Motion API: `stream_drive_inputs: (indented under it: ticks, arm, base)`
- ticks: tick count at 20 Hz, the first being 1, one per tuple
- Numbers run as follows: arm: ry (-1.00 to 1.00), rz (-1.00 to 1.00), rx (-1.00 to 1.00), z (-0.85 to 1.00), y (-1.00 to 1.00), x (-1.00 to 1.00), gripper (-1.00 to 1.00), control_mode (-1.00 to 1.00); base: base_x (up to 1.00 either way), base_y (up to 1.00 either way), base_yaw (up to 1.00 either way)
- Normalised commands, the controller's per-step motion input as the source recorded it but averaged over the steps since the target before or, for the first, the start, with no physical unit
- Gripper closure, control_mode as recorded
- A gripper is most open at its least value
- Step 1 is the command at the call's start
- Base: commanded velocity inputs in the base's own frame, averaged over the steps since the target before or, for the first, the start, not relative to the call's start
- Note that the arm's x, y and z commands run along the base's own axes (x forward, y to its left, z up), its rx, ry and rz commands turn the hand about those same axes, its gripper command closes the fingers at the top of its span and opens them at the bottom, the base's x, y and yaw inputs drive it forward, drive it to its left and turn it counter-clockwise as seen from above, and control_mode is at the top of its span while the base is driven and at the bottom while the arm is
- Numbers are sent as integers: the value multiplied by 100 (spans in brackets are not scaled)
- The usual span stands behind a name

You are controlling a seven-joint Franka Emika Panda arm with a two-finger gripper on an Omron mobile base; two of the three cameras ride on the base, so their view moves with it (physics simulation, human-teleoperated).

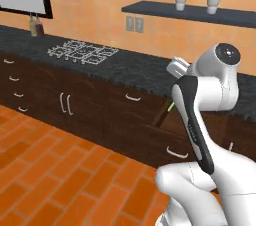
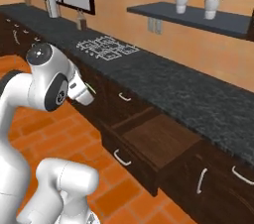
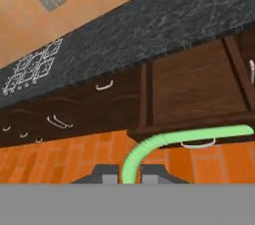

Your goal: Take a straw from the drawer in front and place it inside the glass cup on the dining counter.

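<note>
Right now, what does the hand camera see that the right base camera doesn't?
The hand view shows the whole green straw, bent, pinched in the gripper. The right base view shows two white cups on a shelf and just a green speck of straw. Both share the open drawer, the black counter and the stove grates.

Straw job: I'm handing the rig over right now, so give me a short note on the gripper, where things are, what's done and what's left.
Gripper: shut on the straw, which rises between the fingertips and runs off sideways in the hand view.
Drawer: pulled open under the black stone counter, its inside looks bare.
Done: straw taken out and lifted clear of the drawer.
Left: find the glass cup on the dining counter, carry the straw there and drop it inside.
</note>
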Motion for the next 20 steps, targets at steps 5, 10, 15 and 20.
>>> stream_drive_inputs:
  ticks: [5,10,15,20]
  arm:
    - [0,0,0,0,0,0,100,100]
    - [0,0,0,0,0,0,100,100]
    - [0,0,0,0,0,0,100,100]
    - [0,0,0,0,0,0,100,100]
  base:
    - [0,70,75]
    - [1,18,82]
    - [0,15,33]
    - [0,72,19]
